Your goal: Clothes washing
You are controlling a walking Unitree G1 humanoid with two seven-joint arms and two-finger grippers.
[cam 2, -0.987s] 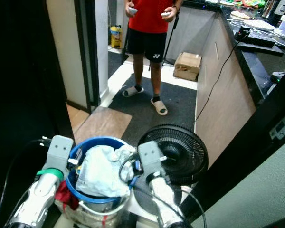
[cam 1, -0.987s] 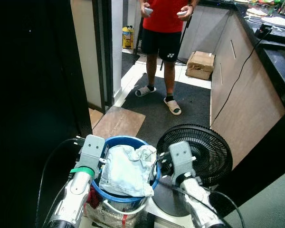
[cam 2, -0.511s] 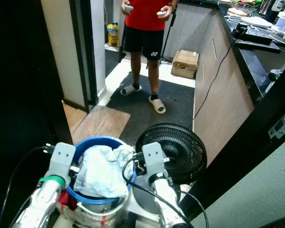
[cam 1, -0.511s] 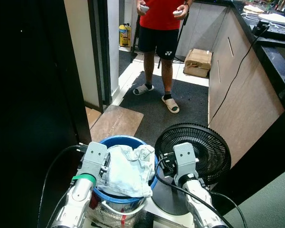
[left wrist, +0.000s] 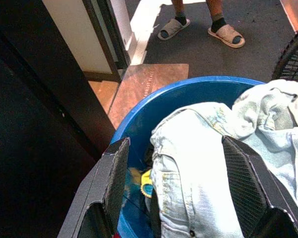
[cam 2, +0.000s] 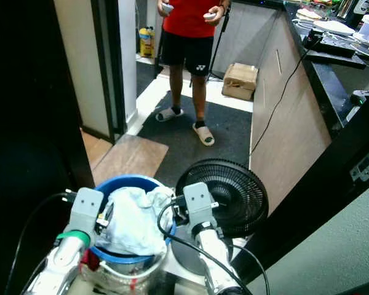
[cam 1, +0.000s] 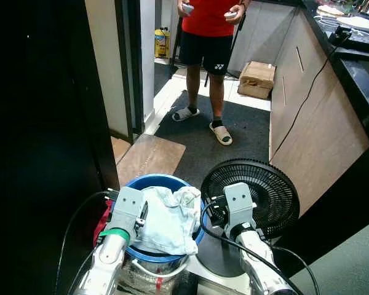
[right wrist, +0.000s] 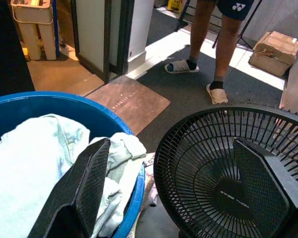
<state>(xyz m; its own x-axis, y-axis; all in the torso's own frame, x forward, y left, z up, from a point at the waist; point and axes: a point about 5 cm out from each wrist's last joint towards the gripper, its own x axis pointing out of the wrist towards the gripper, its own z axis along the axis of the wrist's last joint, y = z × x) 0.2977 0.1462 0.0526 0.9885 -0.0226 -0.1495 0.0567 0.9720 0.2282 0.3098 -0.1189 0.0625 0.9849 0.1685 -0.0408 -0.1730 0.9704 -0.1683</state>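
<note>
Hands, left (left wrist: 175, 193) and right (right wrist: 186, 191), both open, now flank the blue basket (cam 1: 150, 184) of pale laundry (cam 1: 166, 216), left moved inward, ready to lift.

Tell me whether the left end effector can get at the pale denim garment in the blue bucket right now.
Probably yes. The left end effector is open, its fingers straddling the pale denim garment heaped above the blue bucket rim, with nothing between them.
</note>
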